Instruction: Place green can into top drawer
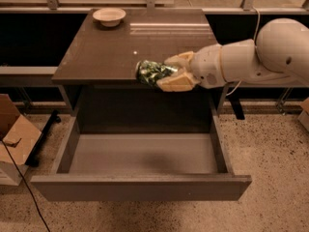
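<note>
The green can [150,72], green with white patterning, is held on its side in my gripper [170,73], which is shut on it. The gripper reaches in from the right on a white arm and holds the can in the air at the front edge of the cabinet top [104,52], above the back of the open drawer. The top drawer [140,186] is pulled out wide below, its smooth grey floor [116,153] bare.
A shallow beige bowl [109,17] sits at the back left of the cabinet top. A cardboard box [12,139] and a black cable [24,190] lie on the speckled floor at left. A window rail runs behind the cabinet.
</note>
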Robot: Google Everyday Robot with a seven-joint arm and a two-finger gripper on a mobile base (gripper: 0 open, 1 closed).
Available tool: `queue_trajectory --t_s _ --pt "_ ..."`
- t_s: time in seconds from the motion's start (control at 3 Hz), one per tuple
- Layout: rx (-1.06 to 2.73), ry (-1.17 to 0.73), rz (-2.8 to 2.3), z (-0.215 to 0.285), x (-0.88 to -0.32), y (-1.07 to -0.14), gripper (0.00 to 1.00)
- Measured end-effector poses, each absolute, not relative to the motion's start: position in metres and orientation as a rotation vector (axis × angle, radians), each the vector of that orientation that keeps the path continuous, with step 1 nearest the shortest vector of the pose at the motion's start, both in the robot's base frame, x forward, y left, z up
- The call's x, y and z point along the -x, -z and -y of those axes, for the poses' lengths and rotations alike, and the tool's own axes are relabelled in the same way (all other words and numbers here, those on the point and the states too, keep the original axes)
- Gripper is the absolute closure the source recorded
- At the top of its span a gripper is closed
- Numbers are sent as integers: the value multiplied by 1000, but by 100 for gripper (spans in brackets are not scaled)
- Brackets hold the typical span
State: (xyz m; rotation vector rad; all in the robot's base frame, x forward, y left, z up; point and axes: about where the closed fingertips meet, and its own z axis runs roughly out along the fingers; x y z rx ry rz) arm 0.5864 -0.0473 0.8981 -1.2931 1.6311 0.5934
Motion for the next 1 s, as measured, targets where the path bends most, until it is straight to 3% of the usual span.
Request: queue_trajectory --t_s 1.0 --pt "1340 -725 -1801 68 -525 -806 100"
